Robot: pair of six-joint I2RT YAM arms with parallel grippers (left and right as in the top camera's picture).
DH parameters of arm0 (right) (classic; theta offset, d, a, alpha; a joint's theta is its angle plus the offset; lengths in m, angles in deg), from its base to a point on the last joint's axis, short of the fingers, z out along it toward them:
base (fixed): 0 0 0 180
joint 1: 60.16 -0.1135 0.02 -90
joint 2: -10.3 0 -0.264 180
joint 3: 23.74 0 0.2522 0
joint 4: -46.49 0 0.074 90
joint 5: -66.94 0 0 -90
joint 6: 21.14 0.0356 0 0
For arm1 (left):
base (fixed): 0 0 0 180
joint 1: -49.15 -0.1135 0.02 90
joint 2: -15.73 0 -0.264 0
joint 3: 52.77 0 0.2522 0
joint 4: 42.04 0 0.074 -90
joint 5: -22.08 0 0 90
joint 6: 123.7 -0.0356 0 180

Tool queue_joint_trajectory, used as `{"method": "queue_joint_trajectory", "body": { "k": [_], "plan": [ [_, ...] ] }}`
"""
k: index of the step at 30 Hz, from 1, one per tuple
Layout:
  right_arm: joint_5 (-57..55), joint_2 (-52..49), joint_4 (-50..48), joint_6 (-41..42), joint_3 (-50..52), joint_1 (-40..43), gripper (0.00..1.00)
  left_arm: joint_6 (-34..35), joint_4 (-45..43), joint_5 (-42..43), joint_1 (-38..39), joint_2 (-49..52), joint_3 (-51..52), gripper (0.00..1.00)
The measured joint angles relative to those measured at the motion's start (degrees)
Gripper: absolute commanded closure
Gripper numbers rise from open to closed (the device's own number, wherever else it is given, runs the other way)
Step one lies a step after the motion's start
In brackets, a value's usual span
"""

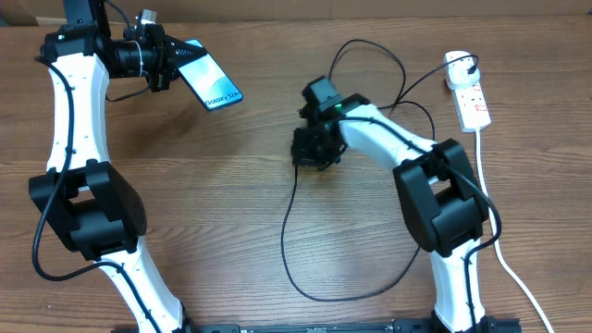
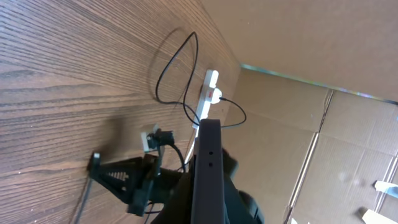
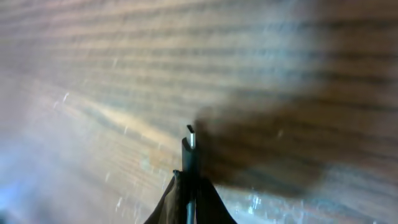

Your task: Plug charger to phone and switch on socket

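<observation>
Charger (image 3: pixel 189 157): pinched at tip by right pincer (image 1: pixel 314 150), desk (image 1: pixel 222 231) centre. Phone (image 1: pixel 211 81): pinched by left pincer (image 1: pixel 176 58), ten o'clock. Recommended: square tip to port, advance slowly.

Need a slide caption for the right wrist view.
Right gripper holds the charger, connector tip forward, wooden table behind.

tilted phone (image 1: pixel 211 80) at left, black charger (image 3: pixel 191 163) looped mid-table, white socket (image 1: pixel 473 100) (far right)

Blue-white gradient on phone (image 1: pixel 211 81) screen; charger (image 1: pixel 283 231) black; socket (image 1: pixel 474 106) white with red switch marks; table (image 1: pixel 213 213) brown, wood-grained.
</observation>
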Motion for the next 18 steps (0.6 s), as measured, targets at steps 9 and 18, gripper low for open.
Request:
{"method": "queue_joint_trajectory", "body": {
  "k": [9, 18],
  "plan": [
    [20.9, 5.3, 5.6, -15.4, 0.1, 2.8, 0.96, -4.8, 0.3, 1.0, 0.0, 0.0, 0.0, 0.96],
    [33.4, 8.9, 12.3, -24.9, 0.2, 2.8, 0.96, -12.6, 0.3, 9.6, 1.0, 0.0, 0.0, 0.96]
  ]
}}
